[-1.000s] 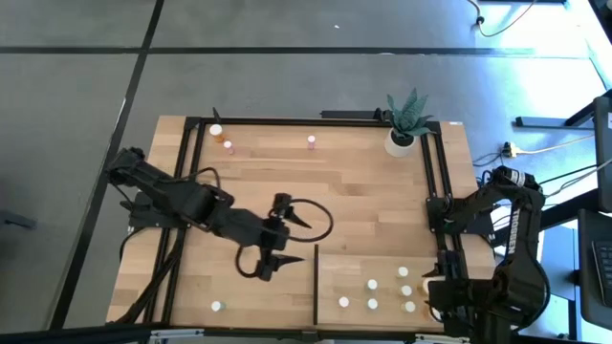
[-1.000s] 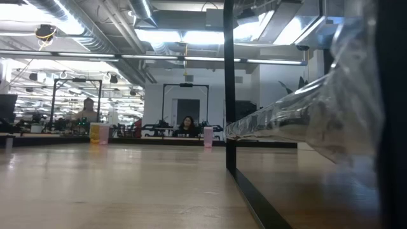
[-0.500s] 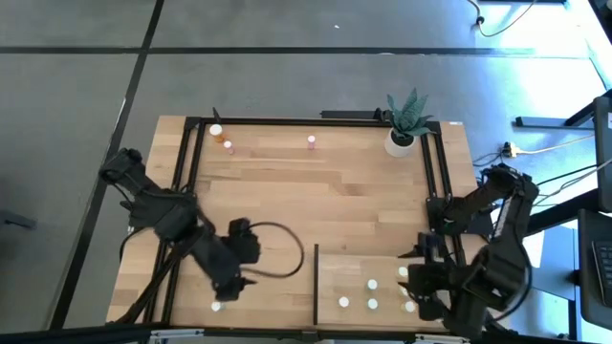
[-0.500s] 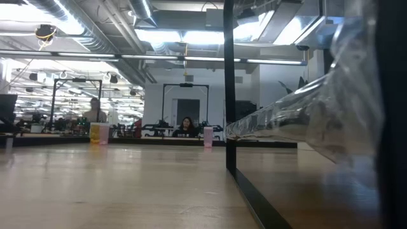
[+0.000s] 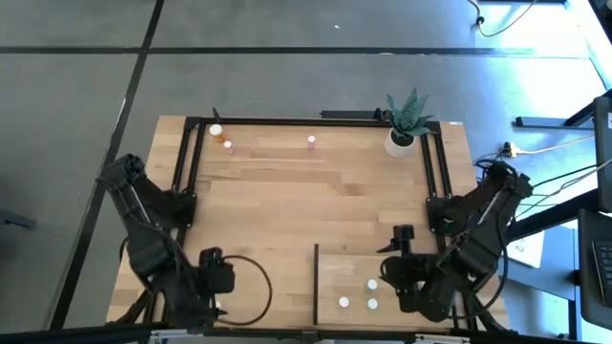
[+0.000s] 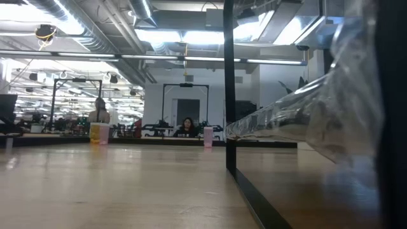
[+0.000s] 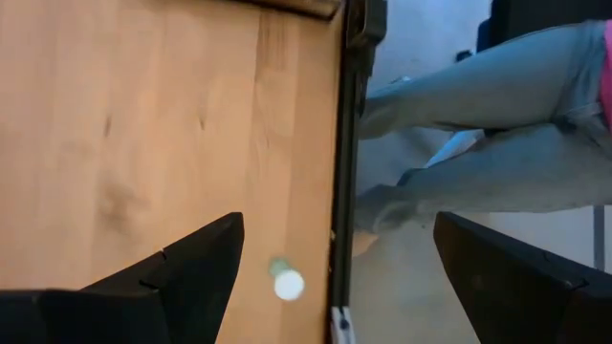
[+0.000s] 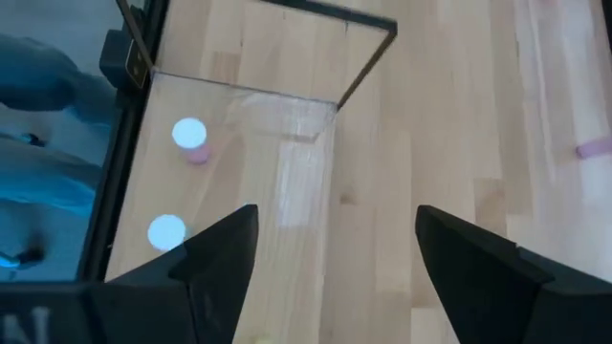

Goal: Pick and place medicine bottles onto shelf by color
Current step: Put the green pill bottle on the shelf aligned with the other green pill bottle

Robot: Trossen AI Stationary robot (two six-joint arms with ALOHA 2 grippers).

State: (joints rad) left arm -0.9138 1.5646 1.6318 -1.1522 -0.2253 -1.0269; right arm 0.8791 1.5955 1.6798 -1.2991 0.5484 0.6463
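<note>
Left jaws (image 7: 335, 263) released, nothing between them; a tiny round white-capped bottle (image 7: 286, 283) stands on the desk ahead of the gap, nearer the near-side finger than centre, just beside the black metal frame rail (image 7: 346, 182).
Right jaws (image 8: 330, 258) released too, over the light-wood rectangular shelf panel w/ thin dark upright edge (image 8: 287, 172). Two white-capped bottles past one finger, off the gap line: one pink-bodied (image 8: 190, 137), one whose body I can't make out (image 8: 166, 231).

Risks (judgement):
- L: bottle off-centre, so one finger may touch first and tip or roll it. Rail close; outer finger could catch on it, or the bottle could get pushed off the desk edge.
- R: bottles on the shelf are near each other; a wide descent may knock one. Clear panel (image 8: 249, 110) at the shelf gives glare, edges hard to judge.
- Colour sorting: from above only the caps show, all white, so a mix-up is likely.

Materials: bottles prob. smooth hard plastic, cylindrical, light, top-heavy. Desk (image 5: 287, 191) = butcher-block planks, matt. Person's legs (image 7: 497, 143) beyond the desk edge.
</note>
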